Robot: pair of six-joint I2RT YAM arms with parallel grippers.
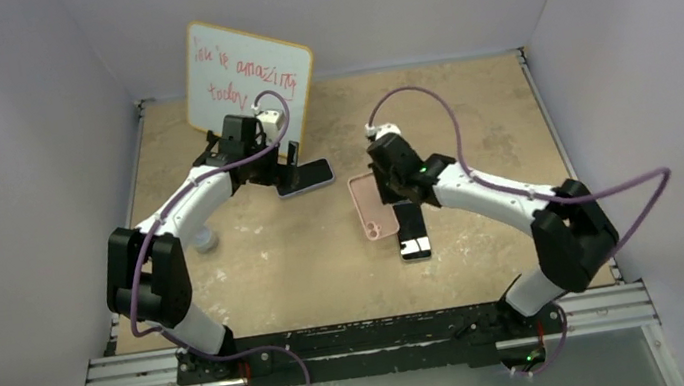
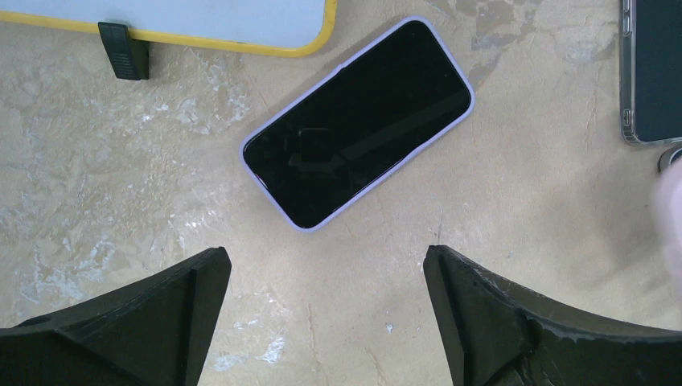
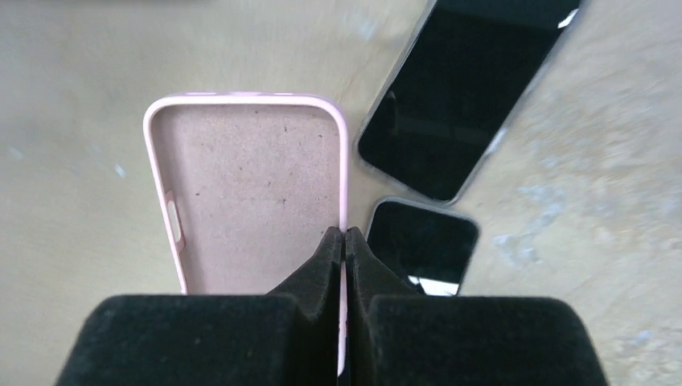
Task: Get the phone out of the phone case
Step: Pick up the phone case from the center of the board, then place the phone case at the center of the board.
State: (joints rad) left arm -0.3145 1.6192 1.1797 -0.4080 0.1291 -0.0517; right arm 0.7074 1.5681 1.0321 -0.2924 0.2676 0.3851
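An empty pink phone case (image 3: 249, 185) is held open side up above mid-table, also in the top view (image 1: 370, 207). My right gripper (image 3: 344, 233) is shut on its right side wall, seen from above too (image 1: 396, 190). A bare black phone (image 3: 422, 241) lies just right of the case (image 1: 413, 233). A phone in a lilac case (image 2: 358, 125) lies screen up ahead of my left gripper (image 2: 326, 257), which is open, empty and apart from it (image 1: 290, 173). Another phone in a clear case (image 3: 462, 92) lies beyond the bare one.
A yellow-framed whiteboard (image 1: 246, 80) stands on black feet at the back left, close behind the lilac-cased phone (image 1: 307, 177). A small pale round object (image 1: 205, 238) sits beside the left arm. Grey walls enclose the table on three sides.
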